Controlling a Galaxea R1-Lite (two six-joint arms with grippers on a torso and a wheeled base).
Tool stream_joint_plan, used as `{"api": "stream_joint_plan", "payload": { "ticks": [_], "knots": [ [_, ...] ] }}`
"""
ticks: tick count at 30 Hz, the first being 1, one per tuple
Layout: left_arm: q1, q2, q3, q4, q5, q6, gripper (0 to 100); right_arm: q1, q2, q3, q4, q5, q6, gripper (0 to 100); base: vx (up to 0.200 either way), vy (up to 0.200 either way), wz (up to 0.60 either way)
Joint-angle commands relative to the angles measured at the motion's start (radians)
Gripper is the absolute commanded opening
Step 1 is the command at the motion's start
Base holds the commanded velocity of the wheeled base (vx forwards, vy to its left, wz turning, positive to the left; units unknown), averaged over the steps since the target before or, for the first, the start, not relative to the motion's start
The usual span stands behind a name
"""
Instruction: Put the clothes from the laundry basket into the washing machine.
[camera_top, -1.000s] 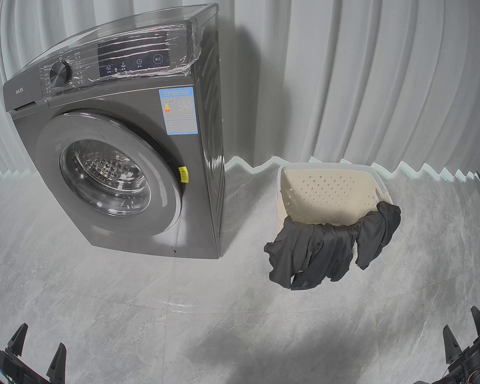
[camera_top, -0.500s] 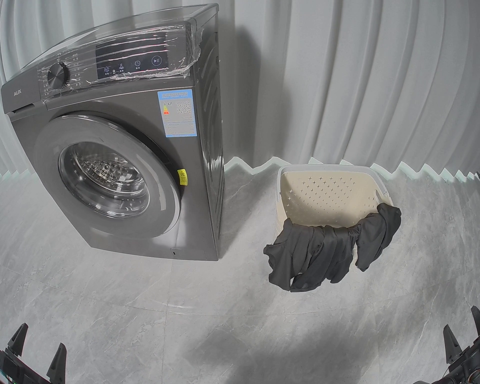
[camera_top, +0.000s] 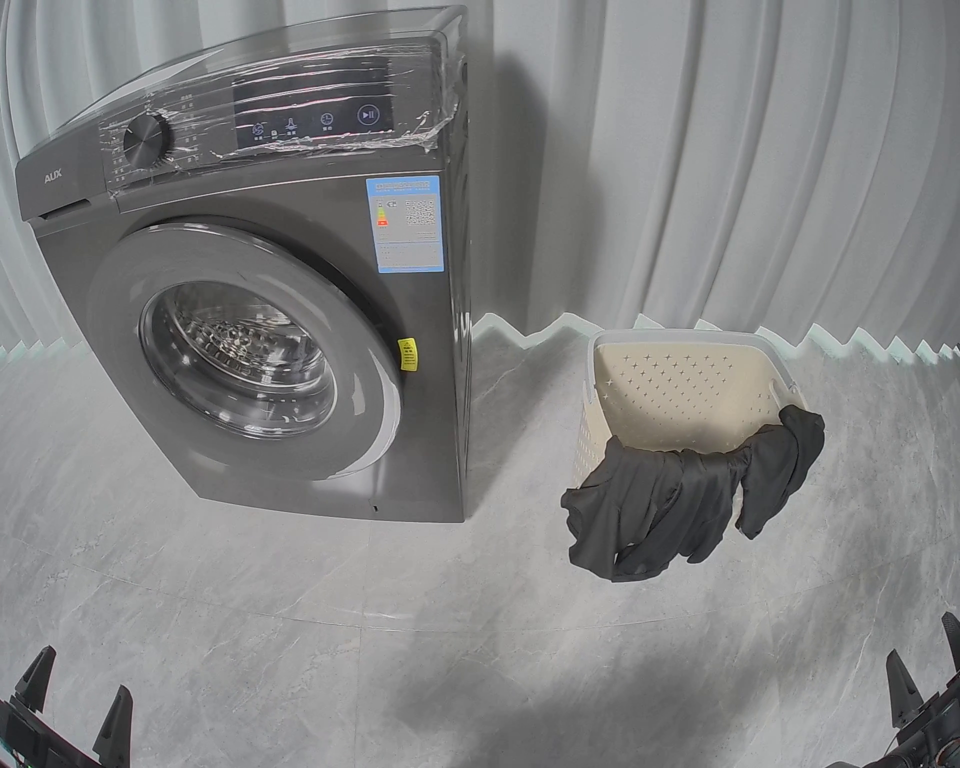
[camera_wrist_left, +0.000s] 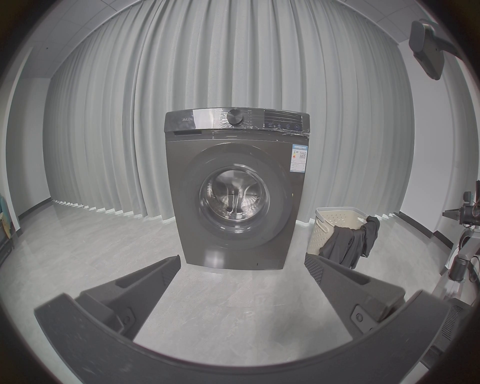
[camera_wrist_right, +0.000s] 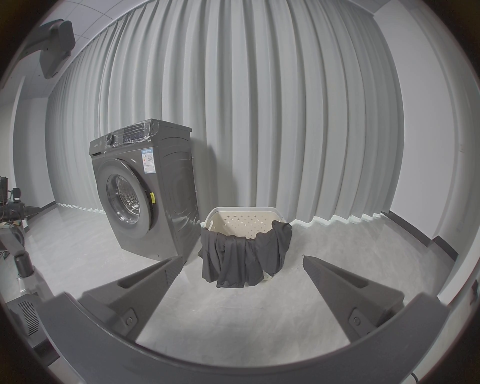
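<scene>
A grey front-loading washing machine (camera_top: 270, 300) stands on the floor at the left, its round glass door (camera_top: 245, 355) closed. To its right sits a cream laundry basket (camera_top: 690, 385) with a dark grey garment (camera_top: 680, 500) draped over its near rim and hanging down outside. My left gripper (camera_top: 78, 690) is low at the near left, open and holding nothing, far from the machine (camera_wrist_left: 235, 190). My right gripper (camera_top: 925, 660) is low at the near right, also open with nothing in it. It faces the garment (camera_wrist_right: 245, 252) and basket (camera_wrist_right: 240, 222) from a distance.
A white pleated curtain (camera_top: 720, 150) hangs behind the machine and basket. Grey marble-look floor (camera_top: 400, 640) stretches between me and both. Some equipment on a stand (camera_wrist_left: 467, 235) is off to one side in the left wrist view.
The whole head view has shifted, so machine and basket sit further right in the picture; the camera moved. Both grippers keep their places and stay open.
</scene>
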Motion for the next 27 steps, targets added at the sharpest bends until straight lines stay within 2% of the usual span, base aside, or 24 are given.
{"api": "stream_joint_plan", "payload": {
  "ticks": [1,27],
  "knots": [
    [0.0,-0.018,0.015,0.0,0.0,-0.001,100,-0.001,-0.016,0.018,0.0,0.0,-0.001,100,0.0,0.2,0.0],
    [0.0,-0.018,0.015,0.0,0.0,-0.001,100,0.001,-0.016,0.018,0.0,0.0,-0.001,100,0.0,0.2,0.0]
  ]
}}
